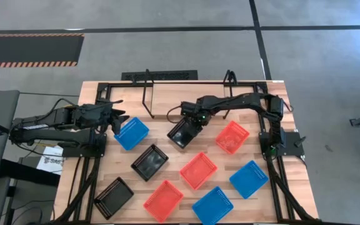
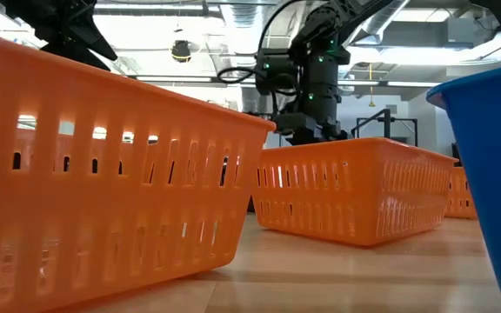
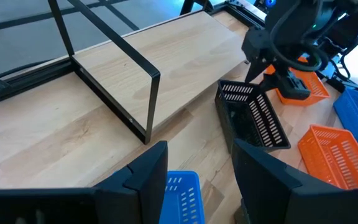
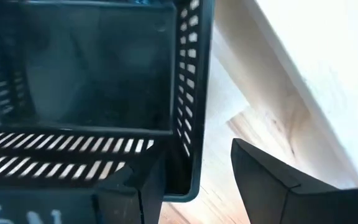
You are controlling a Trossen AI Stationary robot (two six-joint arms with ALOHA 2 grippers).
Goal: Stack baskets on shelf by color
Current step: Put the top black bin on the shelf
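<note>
My right gripper [image 1: 193, 121] [image 4: 197, 163] is about to close on a black basket [image 1: 182, 133] [image 3: 254, 116] just in front of the shelf [image 1: 186, 103], a light board framed by black rods. The basket stands flat on the table. My left gripper [image 1: 119, 120] [image 3: 198, 157] is well above a blue basket [image 1: 133, 133] [image 3: 179, 190], with nothing between its fingers. In the low view my right arm [image 2: 307, 78] shows behind the orange baskets. My right gripper is open around a side wall of the black basket near a corner [image 4: 192, 179], one finger inside the basket and one outside, coming nearly straight from above. The basket rests level on the table, no side raised. My left gripper has nothing between its two fingers, well above the blue basket. The fingers touch nothing. The blue basket is on the table.
On the tabletop in front lie two more black baskets [image 1: 149, 162] [image 1: 114, 197], three red-orange ones [image 1: 232, 136] [image 1: 198, 169] [image 1: 163, 200] and two blue ones [image 1: 249, 179] [image 1: 212, 205]. The shelf's upright rod loop [image 3: 143, 93] stands close to my left gripper.
</note>
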